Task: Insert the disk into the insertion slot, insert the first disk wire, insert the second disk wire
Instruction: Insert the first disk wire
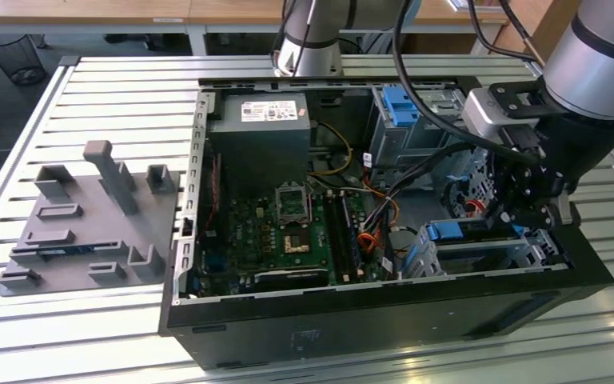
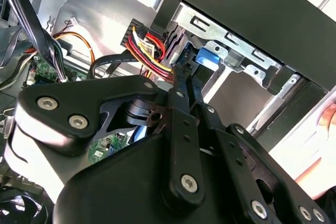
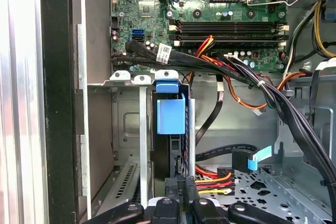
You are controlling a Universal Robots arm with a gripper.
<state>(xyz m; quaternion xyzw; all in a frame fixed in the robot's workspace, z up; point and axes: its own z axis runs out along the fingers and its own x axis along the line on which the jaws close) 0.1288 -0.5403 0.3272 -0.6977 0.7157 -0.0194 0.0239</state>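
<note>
Disk (image 3: 170, 116) and gripper (image 3: 177, 183) sit close at the insertion slot (image 3: 126, 124): the jaws are drawn narrow, just beside the blue carrier seated in that cage. Red-and-yellow wires (image 2: 149, 45) run beside the fingertips in the second wrist view, while the exterior view takes in the whole computer case (image 1: 392, 320) on the slatted desk (image 1: 115, 88).

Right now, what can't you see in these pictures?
Disk: its flat sides, in the first wrist view, hidden by the slot walls.
Disk's end nearest the gripper: first wrist view, covered by the gripper.
Part of the slot: exterior view, behind the arm.
Circuit board: second wrist view, mostly behind the gripper.
</note>
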